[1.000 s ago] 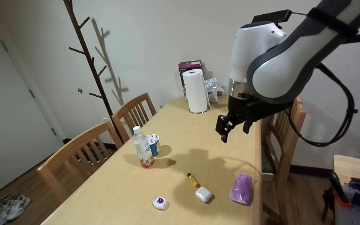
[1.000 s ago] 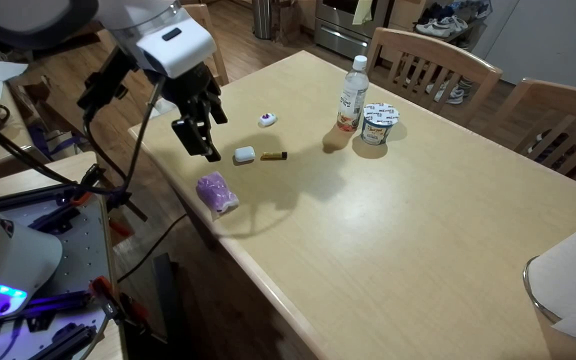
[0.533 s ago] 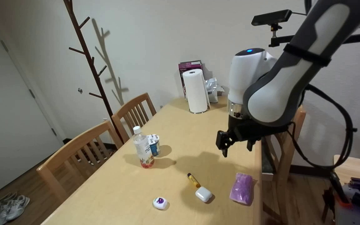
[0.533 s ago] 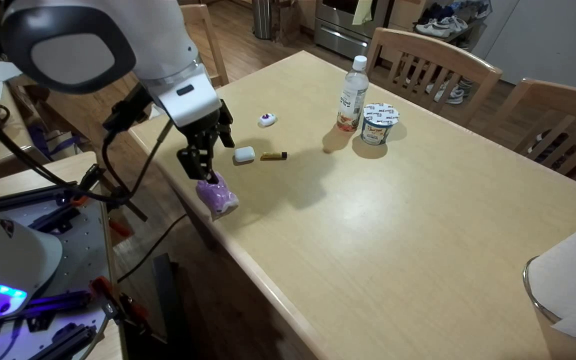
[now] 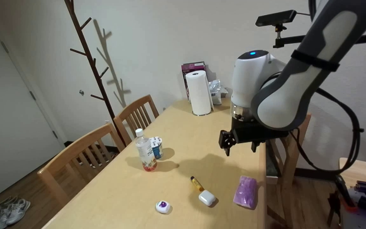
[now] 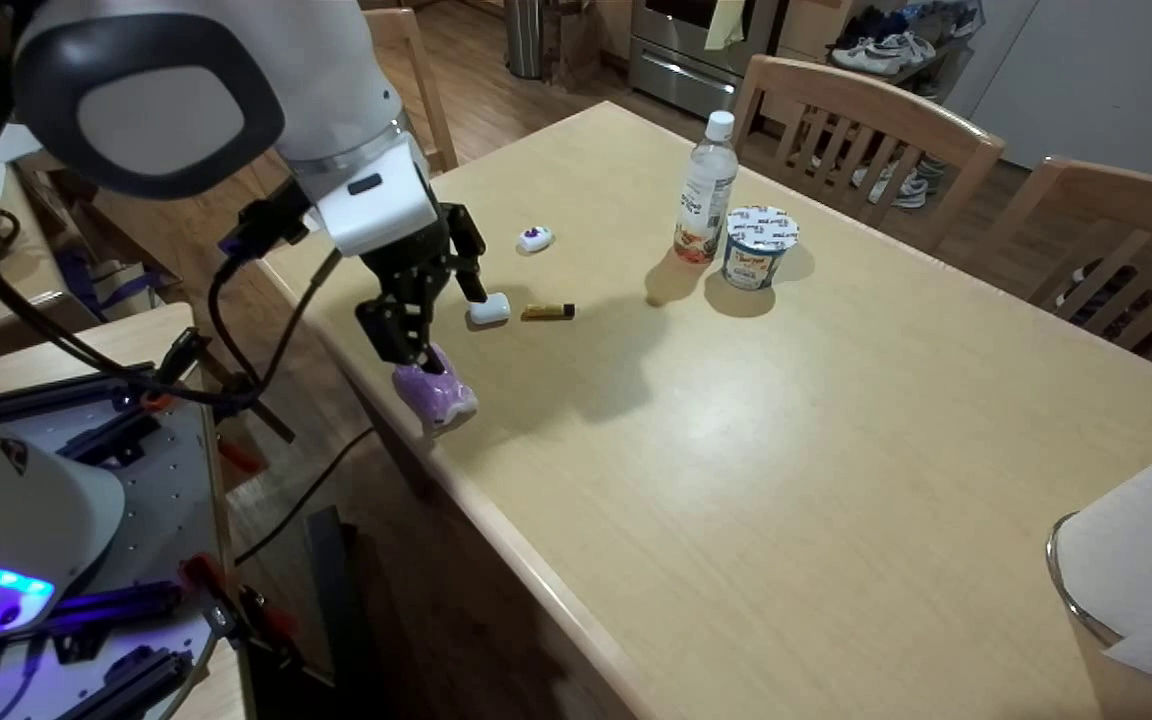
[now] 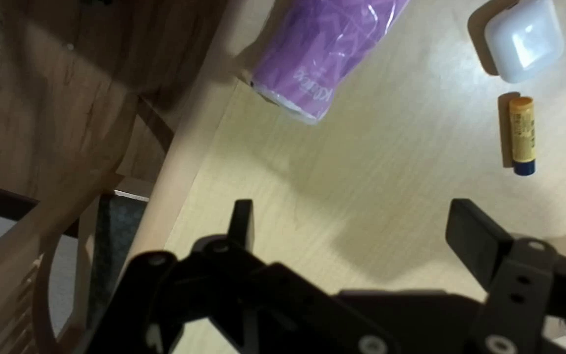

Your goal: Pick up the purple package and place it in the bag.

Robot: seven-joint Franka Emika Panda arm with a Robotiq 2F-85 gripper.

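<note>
While the purple package point(image 7: 327, 56) lies near the edge of the worktop point(image 6: 786, 450), the hand point(image 7: 352, 221) hovers clear of it, spread wide apart: best line up across the narrow width, sink straight, squeeze softly.

Pale glare on your tabletop point(image 6: 836, 420), coat rack point(image 5: 96, 71) shadowed on your wall point(image 5: 157, 38), dim floor point(image 6: 416, 620), gripper point(image 7: 349, 226) blurred in your wrist view.
</note>
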